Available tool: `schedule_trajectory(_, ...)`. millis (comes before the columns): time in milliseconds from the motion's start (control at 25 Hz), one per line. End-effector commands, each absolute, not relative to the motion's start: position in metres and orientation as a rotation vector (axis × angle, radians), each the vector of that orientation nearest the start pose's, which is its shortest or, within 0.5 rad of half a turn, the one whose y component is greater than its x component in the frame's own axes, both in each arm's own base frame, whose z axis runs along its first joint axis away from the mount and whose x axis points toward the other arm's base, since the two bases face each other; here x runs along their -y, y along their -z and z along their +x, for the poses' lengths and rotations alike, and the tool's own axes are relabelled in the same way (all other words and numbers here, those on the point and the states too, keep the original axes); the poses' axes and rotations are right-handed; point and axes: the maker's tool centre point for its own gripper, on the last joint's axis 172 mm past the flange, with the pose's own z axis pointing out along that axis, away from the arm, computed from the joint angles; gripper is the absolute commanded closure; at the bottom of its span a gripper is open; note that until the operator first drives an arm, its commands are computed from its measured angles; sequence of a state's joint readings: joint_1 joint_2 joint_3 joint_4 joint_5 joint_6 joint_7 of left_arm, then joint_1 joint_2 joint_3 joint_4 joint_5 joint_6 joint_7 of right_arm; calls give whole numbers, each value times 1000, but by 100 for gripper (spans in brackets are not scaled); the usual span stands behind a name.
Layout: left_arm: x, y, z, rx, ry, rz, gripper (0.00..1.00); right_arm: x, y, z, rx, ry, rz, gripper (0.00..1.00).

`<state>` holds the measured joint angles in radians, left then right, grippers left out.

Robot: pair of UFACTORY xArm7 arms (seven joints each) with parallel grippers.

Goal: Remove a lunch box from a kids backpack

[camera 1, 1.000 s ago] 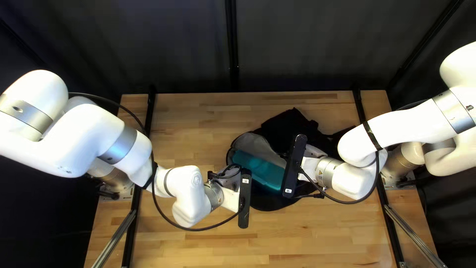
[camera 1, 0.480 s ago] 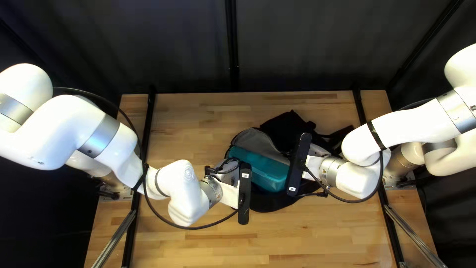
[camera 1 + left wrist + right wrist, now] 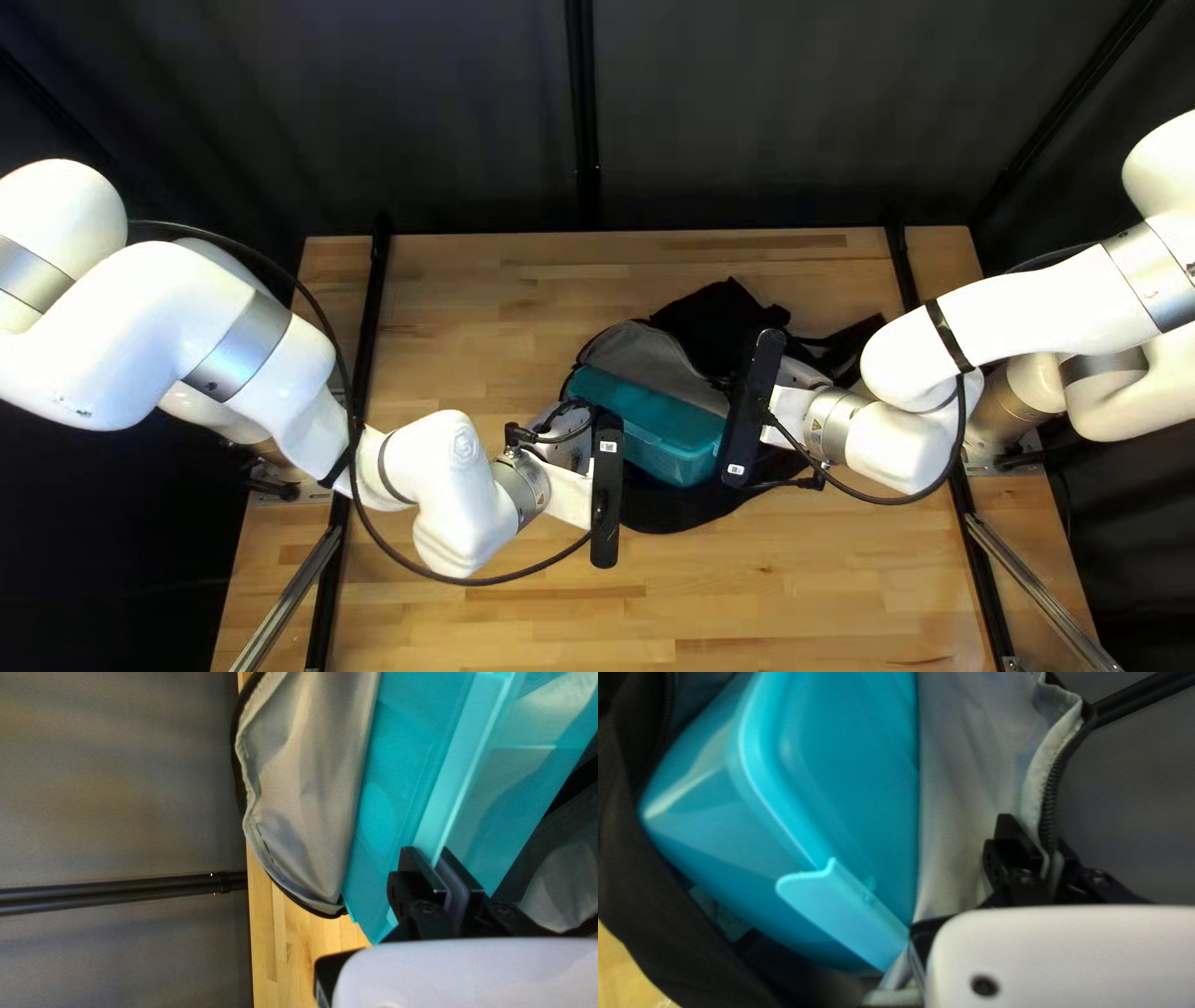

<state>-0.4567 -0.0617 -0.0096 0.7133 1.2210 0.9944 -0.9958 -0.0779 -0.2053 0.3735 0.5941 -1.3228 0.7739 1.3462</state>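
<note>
While the backpack (image 3: 716, 311) lies on the table with its mouth open, I'd watch for it getting dragged along, because the box looks wide for that opening and the cloth could snag. The lunch box (image 3: 660, 423) is sitting tilted in the mouth, so it isn't free yet. It could swing or slip, imo, since only 1 end of it is held. The left gripper (image 3: 427, 851) is pinching the box's rim, and a hard tug there might pop the lid. The right gripper (image 3: 1036, 837) has the backpack's zipper edge (image 3: 1055, 790) clamped; if that slides out, the bag probably rides up too. The clip (image 3: 847, 911) might catch the lining.

Compared with 1 s ago, the left gripper is a bit higher, and slightly more of the teal box shows. Versus 0.5 s ago, barely any change tbh.
</note>
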Motion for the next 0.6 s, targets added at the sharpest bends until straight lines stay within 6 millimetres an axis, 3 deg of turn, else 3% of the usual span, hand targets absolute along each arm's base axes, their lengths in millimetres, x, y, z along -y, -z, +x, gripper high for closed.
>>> schedule_trajectory(40,42,-191,460,-355,597,-2230,100,6,-191,463,38,-860,2328,100)
schedule_trajectory(600,48,-212,447,-355,598,-2208,100,12,-195,462,49,-862,2325,100)
